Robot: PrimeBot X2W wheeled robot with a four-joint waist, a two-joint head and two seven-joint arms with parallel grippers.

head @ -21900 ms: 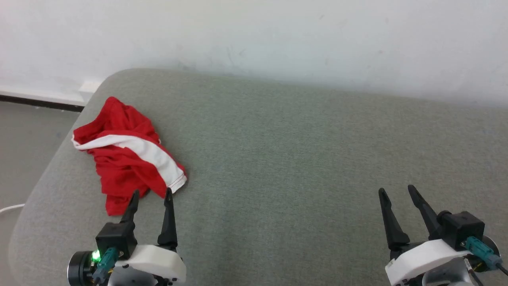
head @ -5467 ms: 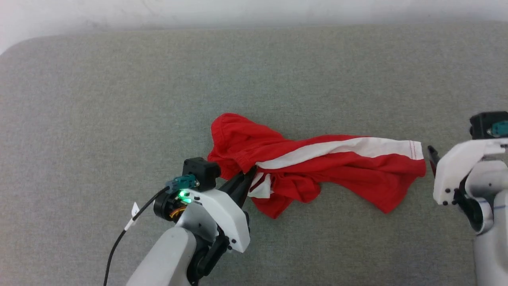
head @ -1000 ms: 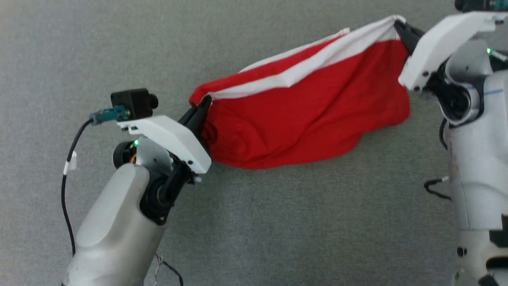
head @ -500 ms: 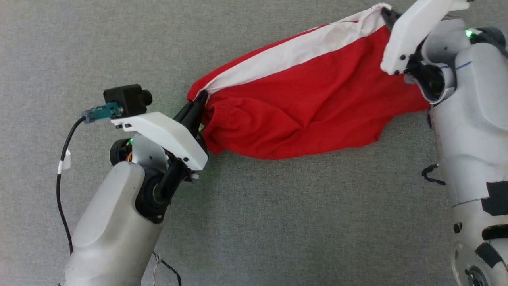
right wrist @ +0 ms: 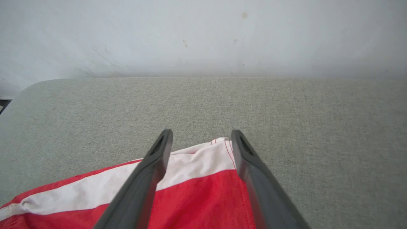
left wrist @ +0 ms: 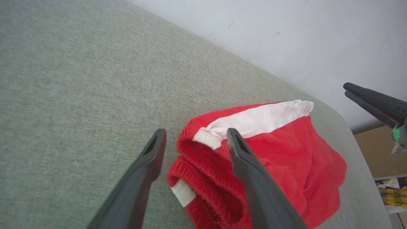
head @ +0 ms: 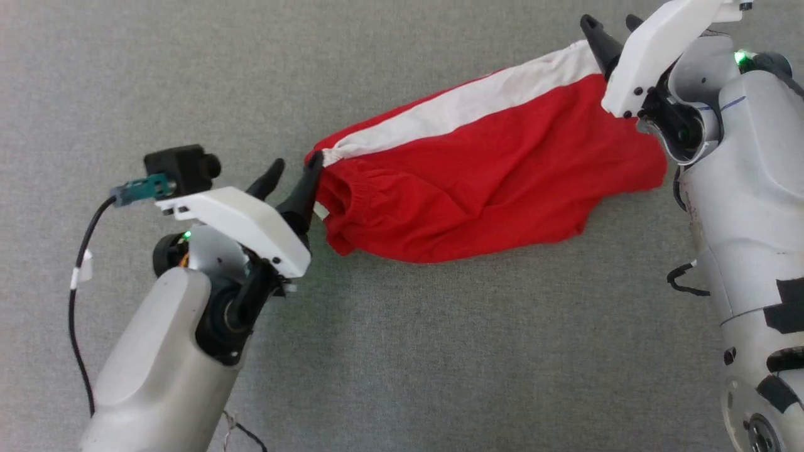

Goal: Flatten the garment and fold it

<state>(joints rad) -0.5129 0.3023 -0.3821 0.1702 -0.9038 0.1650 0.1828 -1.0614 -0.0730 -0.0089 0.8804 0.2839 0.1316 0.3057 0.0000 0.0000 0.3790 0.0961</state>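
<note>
The garment (head: 477,188) is laid out lengthwise from left gripper (head: 295,162) to right gripper (head: 608,22); both jaws are spread, nothing held.

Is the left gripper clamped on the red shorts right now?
No, the left gripper is open, its two fingers spread apart and not pinching the shorts.

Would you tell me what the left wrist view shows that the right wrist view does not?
Left wrist view: the gathered waistband of the garment by the open left gripper, and tan floor beyond the cushion. Right wrist view: the right gripper open over the stitched hem. Both: the white stripe, the grey cushion, the white wall.
</note>
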